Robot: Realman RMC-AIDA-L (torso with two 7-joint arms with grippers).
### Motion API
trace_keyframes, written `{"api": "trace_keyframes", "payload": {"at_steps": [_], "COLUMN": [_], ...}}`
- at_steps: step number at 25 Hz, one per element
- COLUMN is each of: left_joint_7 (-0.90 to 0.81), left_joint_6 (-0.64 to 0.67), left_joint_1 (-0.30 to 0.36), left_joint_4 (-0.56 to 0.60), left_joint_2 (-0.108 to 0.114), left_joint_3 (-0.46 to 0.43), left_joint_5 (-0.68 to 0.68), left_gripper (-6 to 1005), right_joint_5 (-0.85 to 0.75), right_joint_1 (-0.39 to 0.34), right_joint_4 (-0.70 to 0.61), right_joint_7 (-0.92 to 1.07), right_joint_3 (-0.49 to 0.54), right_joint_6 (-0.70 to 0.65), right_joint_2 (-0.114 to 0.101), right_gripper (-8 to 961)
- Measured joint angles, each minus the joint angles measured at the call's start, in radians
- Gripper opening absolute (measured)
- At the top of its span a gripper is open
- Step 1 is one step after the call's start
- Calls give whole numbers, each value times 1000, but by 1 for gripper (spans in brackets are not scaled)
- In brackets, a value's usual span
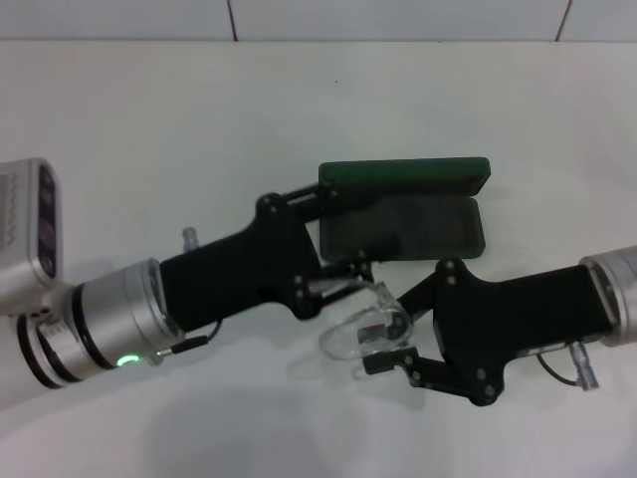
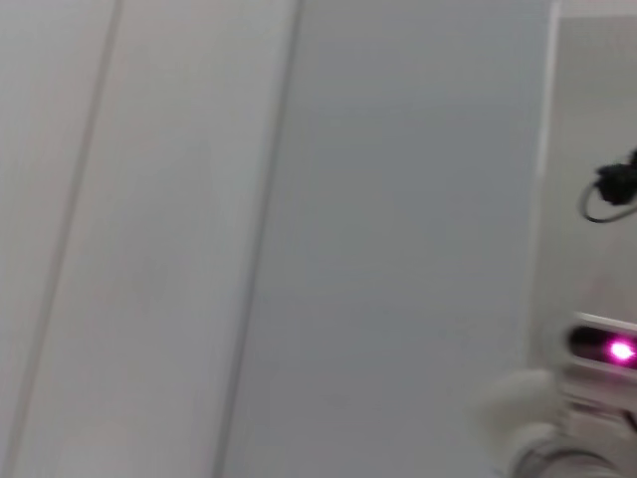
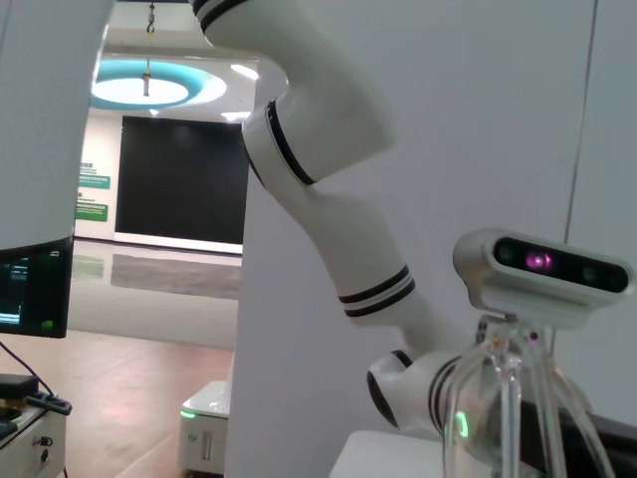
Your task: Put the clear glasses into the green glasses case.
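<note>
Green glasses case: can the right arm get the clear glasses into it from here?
Probably yes: the green glasses case lies open just beyond the clear glasses held by the right gripper, though the left gripper crowds its near-left edge.

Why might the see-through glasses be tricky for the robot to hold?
The clear glasses look like thin, smooth plastic, so they are probably light and a bit slippery. Their thin arms may bend. Only the right gripper holds them in front of the open green glasses case.
</note>
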Motion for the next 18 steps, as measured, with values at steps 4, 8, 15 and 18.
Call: {"api": "trace_keyframes", "payload": {"at_steps": [4, 8, 15, 18], "left_joint_7": [16, 21, 21, 29], "left_joint_6": [14, 18, 11, 3], "left_joint_1": [-8, -7, 26, 66], "left_joint_4": [0, 0, -1, 0], "left_joint_2": [0, 0, -2, -3], "left_joint_3": [0, -1, -12, -12], "left_joint_5": [30, 31, -56, -168], "left_gripper": [545, 545, 545, 545], "right_joint_5": [0, 0, 1, 2], "right_joint_1": [6, 7, 3, -1], "right_joint_4": [1, 1, -4, -9], "right_joint_7": [22, 25, 26, 26], "right_joint_3": [-2, -2, -4, -12], "right_joint_6": [21, 25, 15, 15], "right_joint_2": [0, 0, 0, 0], "right_gripper": [119, 119, 119, 123]}}
